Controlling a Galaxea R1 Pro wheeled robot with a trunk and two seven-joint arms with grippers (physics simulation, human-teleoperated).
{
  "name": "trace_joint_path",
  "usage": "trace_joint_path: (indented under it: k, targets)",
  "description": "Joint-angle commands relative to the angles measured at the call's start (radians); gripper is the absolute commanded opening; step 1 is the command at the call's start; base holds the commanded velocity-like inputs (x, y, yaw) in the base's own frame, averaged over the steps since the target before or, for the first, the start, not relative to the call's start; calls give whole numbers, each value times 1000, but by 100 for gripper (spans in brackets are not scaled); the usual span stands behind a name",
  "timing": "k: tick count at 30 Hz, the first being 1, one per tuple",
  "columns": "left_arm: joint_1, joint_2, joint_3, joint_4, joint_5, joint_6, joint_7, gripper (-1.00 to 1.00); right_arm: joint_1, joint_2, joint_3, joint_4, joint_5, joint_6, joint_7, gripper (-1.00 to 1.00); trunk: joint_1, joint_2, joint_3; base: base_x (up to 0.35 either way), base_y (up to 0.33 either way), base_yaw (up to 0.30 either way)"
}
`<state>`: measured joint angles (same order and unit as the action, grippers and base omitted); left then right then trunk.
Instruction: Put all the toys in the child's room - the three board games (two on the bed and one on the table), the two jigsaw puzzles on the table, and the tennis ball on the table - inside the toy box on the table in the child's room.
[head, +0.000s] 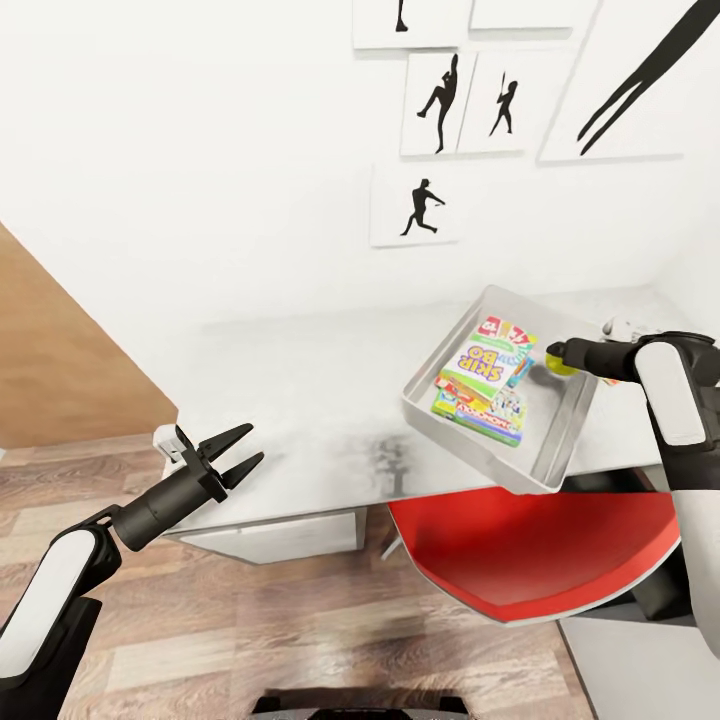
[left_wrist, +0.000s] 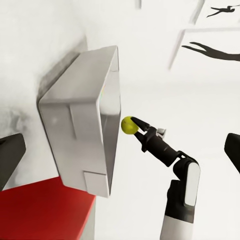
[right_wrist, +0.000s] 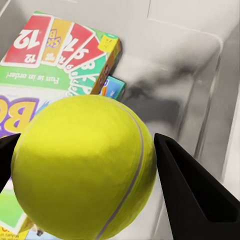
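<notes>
Several boxed games (head: 487, 380) already lying stacked in the toy box (head: 560, 455), exact count indistinguishable, right gripper (head: 558, 356) pinching the tennis ball (head: 559, 358) over its 3 o'clock rim, left gripper (head: 236, 454) hanging spread and empty.

Left end effector (head: 240, 452) open, right (head: 556, 354) clamped.

Top board game (head: 487, 364) reads "SKIP BO"; its cards show "12" (right_wrist: 27, 40).

Red chair (head: 530, 560), silhouette wall pictures (head: 418, 205)
</notes>
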<state>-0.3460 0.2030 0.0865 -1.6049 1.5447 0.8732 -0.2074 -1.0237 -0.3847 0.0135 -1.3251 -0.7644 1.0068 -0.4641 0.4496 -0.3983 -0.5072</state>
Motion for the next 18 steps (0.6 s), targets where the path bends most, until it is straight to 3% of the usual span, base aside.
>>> trace_joint_path:
  k: [1, 18]
  targets:
    - [-1, 0, 1, 0, -3, 4, -5, 100, -1, -1, 2, -1, -12, -1, -10, -100, 0, -2, -3, 0, 0, 0]
    - [-1, -1, 1, -1, -3, 4, -8, 100, -32, 3, 10, 29, -12, -9, -11, -100, 0, -2, -31, 0, 0, 0]
